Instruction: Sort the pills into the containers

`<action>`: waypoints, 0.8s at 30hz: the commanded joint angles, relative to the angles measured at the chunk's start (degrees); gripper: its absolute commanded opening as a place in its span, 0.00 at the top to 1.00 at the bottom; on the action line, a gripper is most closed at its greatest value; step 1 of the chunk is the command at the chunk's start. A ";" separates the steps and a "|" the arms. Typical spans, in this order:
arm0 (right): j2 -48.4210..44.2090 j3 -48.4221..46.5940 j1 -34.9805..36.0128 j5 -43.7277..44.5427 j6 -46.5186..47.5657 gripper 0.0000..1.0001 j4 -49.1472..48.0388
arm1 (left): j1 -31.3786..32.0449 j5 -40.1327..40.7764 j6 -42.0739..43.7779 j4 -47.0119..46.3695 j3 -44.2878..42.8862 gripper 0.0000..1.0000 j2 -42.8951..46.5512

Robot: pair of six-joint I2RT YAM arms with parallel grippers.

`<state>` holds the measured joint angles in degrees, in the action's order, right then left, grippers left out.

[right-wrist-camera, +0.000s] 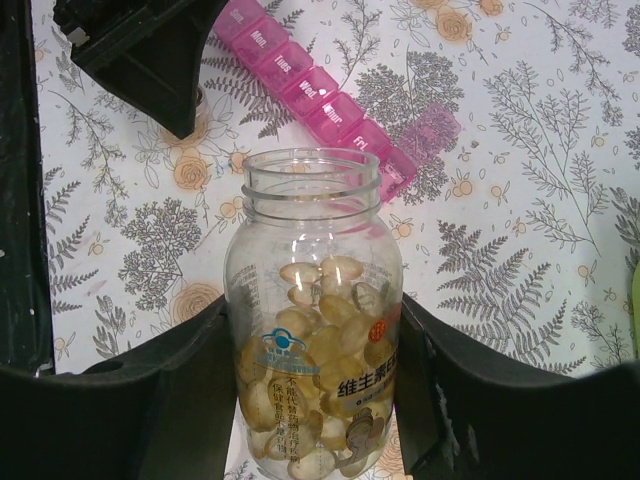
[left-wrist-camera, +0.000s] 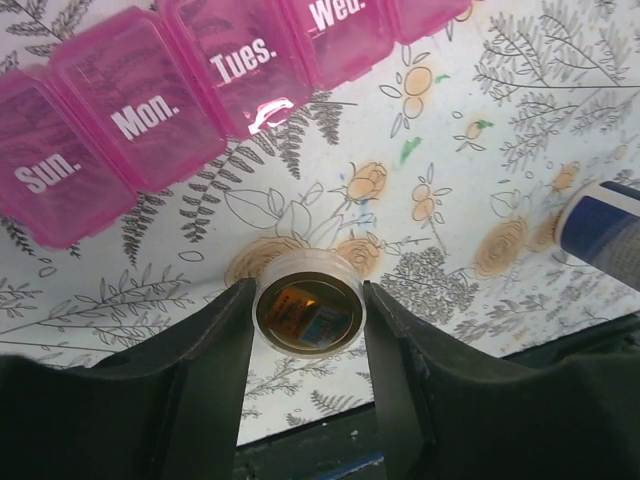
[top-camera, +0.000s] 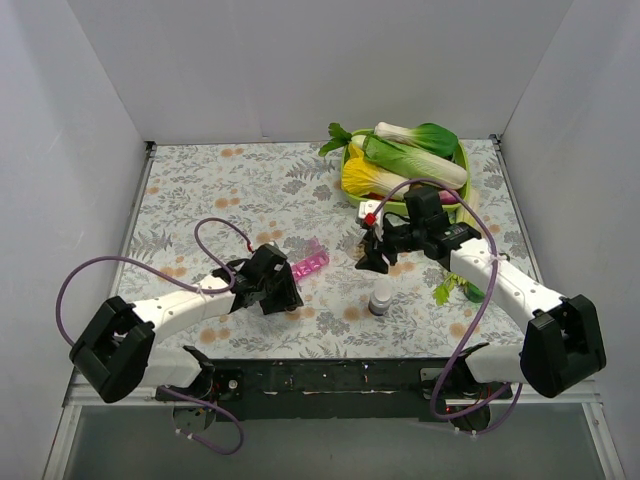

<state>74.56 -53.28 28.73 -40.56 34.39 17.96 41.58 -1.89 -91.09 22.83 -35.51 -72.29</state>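
Note:
The pink pill organiser lies on the floral tablecloth between the arms. In the left wrist view its Sun, Mon, Tues and Wed lids are shut. In the right wrist view its far end lid stands open. My left gripper is opening around a round white bottle cap, just in front of the organiser. My right gripper is shut on an open clear bottle of yellow softgel pills, mouth pointing toward the organiser.
A small white bottle stands on the table near the front middle; it also shows at the right of the left wrist view. A green tray of vegetables sits at the back right. A green leaf lies by the right arm.

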 commanded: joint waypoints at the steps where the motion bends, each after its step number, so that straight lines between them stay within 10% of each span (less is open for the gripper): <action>1: -2.32 0.80 -1.31 -2.68 -1.43 0.95 -3.19 | -0.10 3.30 1.88 0.37 -1.93 0.49 -0.75; 9: -2.67 0.46 -2.54 -4.79 -1.78 0.94 -3.10 | -0.10 2.86 2.49 3.54 -2.64 0.19 4.70; 16: -3.90 0.19 -7.45 -20.75 -4.07 0.94 -5.12 | -0.10 -11.89 16.02 -4.96 -1.85 0.07 16.47; 24: -2.94 -10.68 -12.20 -28.71 -21.09 0.96 -19.17 | -0.19 -9.45 22.88 -8.94 -1.93 0.04 29.39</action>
<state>71.44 -54.28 18.17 -63.02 24.38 9.96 41.58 -11.60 -73.82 16.64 -36.12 -46.44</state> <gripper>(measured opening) 0.608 0.953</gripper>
